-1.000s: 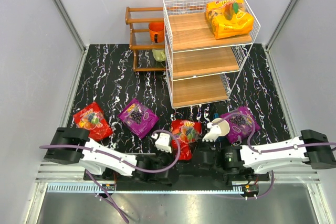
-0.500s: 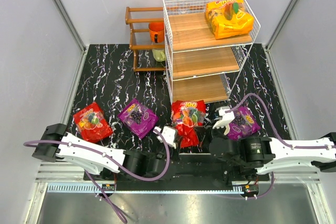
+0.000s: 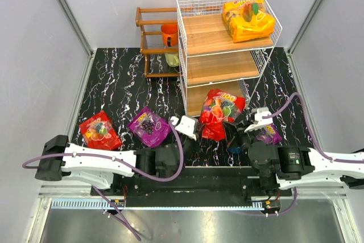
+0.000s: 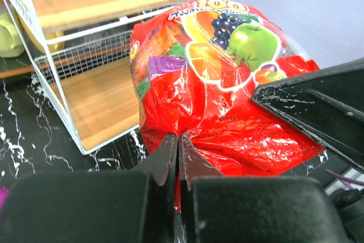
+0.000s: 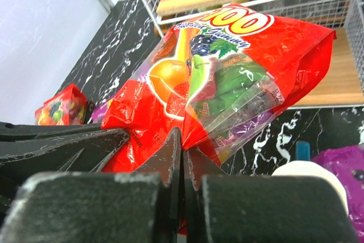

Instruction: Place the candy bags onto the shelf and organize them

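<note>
Both grippers hold one red candy bag (image 3: 220,112) up in front of the bottom tier of the white wire shelf (image 3: 224,66). My left gripper (image 4: 178,140) is shut on the bag's lower left edge (image 4: 227,83). My right gripper (image 5: 182,140) is shut on its lower right edge (image 5: 222,66). An orange-yellow bag (image 3: 247,20) lies on the top tier. A second red bag (image 3: 99,131) and a purple bag (image 3: 149,126) lie on the table at the left. Another purple bag (image 3: 267,135) lies at the right, partly hidden by the right arm.
A dark brown wooden rack (image 3: 153,38) stands left of the shelf, with an orange cup (image 3: 169,33) and a green item (image 3: 172,59) in it. A white cup with a blue outside (image 5: 310,174) sits under the right wrist. Grey walls enclose the table.
Both grippers have carried the red bag up and away from the near edge, to just in front of the shelf's bottom tier. The other bags have not moved.
</note>
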Robot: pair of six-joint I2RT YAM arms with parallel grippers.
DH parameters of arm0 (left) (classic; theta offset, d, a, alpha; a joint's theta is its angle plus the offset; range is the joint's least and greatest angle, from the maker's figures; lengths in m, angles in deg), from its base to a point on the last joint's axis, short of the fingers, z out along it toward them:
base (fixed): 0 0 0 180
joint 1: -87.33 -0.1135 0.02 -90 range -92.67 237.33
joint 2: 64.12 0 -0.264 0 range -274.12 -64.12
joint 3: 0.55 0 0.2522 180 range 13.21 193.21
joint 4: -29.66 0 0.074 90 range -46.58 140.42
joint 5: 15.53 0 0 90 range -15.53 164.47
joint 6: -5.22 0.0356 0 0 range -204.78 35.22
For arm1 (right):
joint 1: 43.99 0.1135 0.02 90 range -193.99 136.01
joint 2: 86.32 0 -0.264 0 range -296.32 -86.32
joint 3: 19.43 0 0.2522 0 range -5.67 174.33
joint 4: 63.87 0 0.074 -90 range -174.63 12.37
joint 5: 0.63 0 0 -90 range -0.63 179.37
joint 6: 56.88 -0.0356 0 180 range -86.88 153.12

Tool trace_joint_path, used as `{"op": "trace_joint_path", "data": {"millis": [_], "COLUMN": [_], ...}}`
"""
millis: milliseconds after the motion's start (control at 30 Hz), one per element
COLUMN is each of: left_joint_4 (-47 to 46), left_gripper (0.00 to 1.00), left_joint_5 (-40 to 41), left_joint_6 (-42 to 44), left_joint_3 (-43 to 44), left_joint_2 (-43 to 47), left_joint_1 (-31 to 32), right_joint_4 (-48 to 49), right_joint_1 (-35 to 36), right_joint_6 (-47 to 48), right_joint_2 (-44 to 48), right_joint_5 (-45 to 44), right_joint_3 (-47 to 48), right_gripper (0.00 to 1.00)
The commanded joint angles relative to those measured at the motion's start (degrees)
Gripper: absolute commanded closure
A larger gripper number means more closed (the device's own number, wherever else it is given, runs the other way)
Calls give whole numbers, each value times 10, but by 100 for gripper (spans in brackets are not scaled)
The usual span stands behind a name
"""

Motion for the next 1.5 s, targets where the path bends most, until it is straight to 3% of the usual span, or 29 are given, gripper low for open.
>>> {"op": "trace_joint_path", "data": {"millis": [0,300,533,1467], "left_joint_4": [-71,-91,-104,-140], "left_gripper": [100,100,100,100], "left_joint_5": [-13,-34,-72,-167], "left_joint_6": [93,130,154,225], "left_joint_3": [39,54,68,166], "left_joint_2": [7,-3,-16,-110], "left_joint_1": [-41,-66,-113,-228], "right_joint_4": [101,157,192,355], "right_joint_1": [-36,-282,-389,-610], "right_joint_6": [107,159,187,175], "right_joint_2": [-1,-71,-107,-255], "right_joint_5": [-44,181,290,494], "right_joint_3": [33,58,75,93], "right_gripper": [100,100,100,100]}}
